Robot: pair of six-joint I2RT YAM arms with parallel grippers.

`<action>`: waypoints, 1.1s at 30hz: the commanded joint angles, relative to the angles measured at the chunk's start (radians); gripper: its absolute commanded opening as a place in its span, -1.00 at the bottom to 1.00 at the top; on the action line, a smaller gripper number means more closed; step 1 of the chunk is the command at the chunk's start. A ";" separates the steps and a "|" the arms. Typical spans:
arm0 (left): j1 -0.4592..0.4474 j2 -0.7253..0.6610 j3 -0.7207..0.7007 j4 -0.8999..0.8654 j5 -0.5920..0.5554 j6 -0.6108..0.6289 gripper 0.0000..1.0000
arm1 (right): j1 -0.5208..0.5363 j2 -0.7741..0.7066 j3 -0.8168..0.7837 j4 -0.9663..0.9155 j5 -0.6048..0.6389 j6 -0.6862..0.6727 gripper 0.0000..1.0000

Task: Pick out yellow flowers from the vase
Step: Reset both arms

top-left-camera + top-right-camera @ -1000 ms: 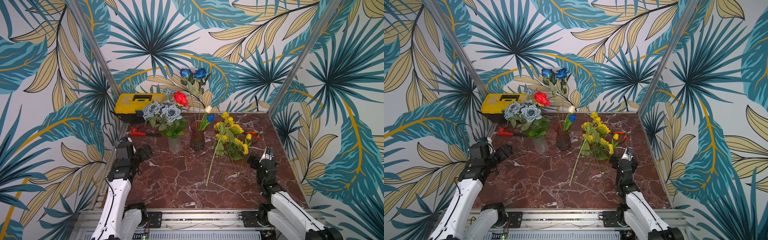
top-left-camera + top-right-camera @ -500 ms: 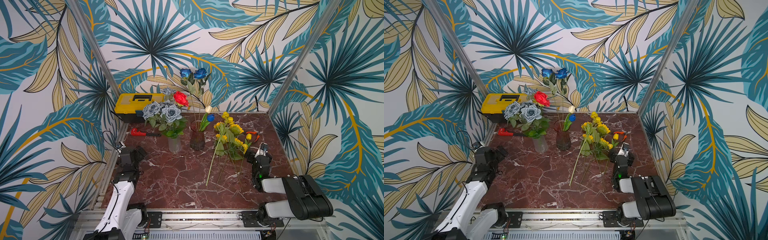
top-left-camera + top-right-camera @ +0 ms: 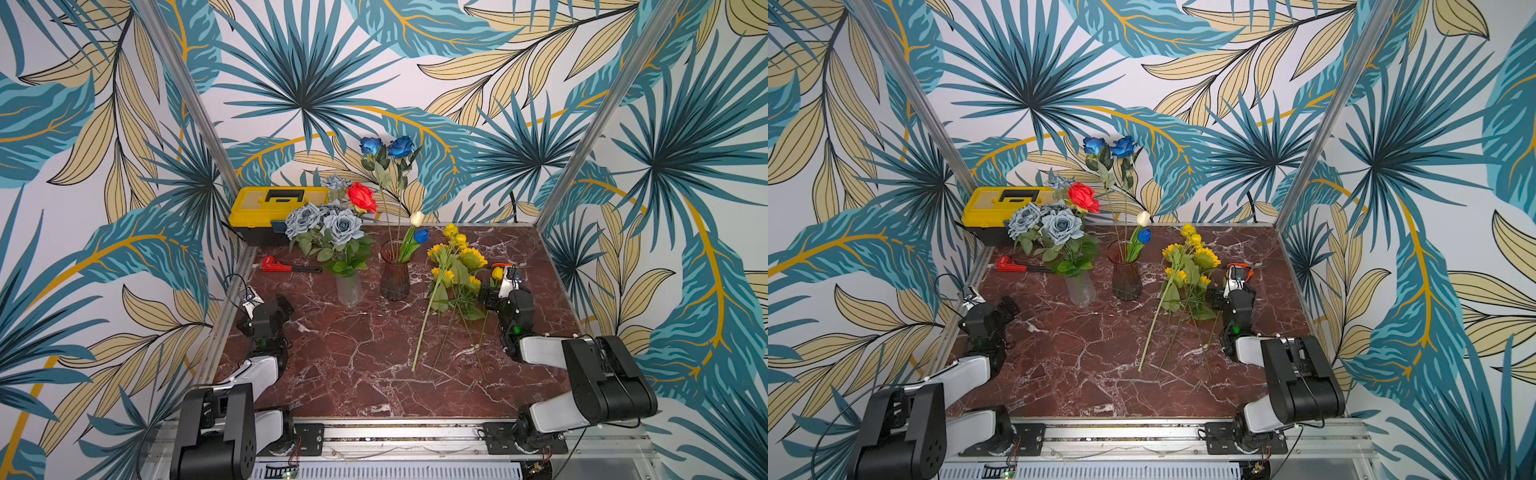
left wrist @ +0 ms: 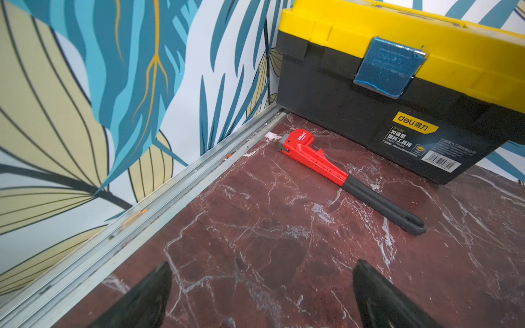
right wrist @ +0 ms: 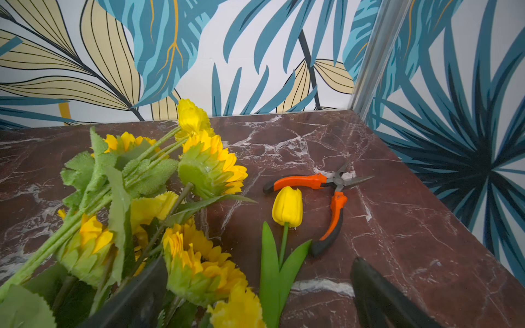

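Checking my feeds: the yellow flowers [image 3: 457, 266] lie heaped on the tabletop [image 3: 353, 365], out of the dark vase [image 3: 395, 276] and to its right. Left claw [image 4: 262, 264] gapes wide and empty over bare marble; right claw [image 5: 258, 264], equally wide, holds nothing beside them.

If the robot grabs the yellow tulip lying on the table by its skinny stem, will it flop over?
Probably a little. The yellow tulip has a thin stem under a plump head, so it may droop or swing. It looks like a light plastic flower, so lifting should be easy. Lying flat on the table, the stem might roll when nudged.
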 commanded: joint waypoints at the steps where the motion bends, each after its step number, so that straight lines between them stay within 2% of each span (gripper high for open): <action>1: -0.034 0.090 -0.009 0.229 0.041 0.071 0.99 | -0.006 -0.003 0.004 -0.058 -0.029 -0.018 0.99; 4: -0.064 0.149 0.016 0.272 0.084 0.138 0.99 | -0.006 -0.003 0.004 -0.059 -0.030 -0.018 0.99; 7: -0.072 0.152 0.018 0.273 0.105 0.158 0.99 | -0.007 -0.002 0.005 -0.062 -0.031 -0.018 0.99; 10: -0.073 0.194 0.042 0.273 0.185 0.194 0.99 | -0.009 -0.002 0.006 -0.063 -0.036 -0.017 0.99; 13: -0.080 0.285 0.046 0.367 0.214 0.219 0.99 | -0.011 -0.001 0.006 -0.064 -0.037 -0.016 0.99; 15: -0.087 0.280 0.045 0.363 0.240 0.240 0.99 | -0.010 -0.001 0.007 -0.065 -0.038 -0.015 0.99; 20: -0.090 0.322 0.079 0.362 0.383 0.305 0.99 | -0.017 -0.002 0.010 -0.071 -0.054 -0.013 0.99; 33: -0.090 0.332 0.096 0.346 0.382 0.308 0.99 | -0.016 -0.008 0.009 -0.076 -0.048 -0.015 0.99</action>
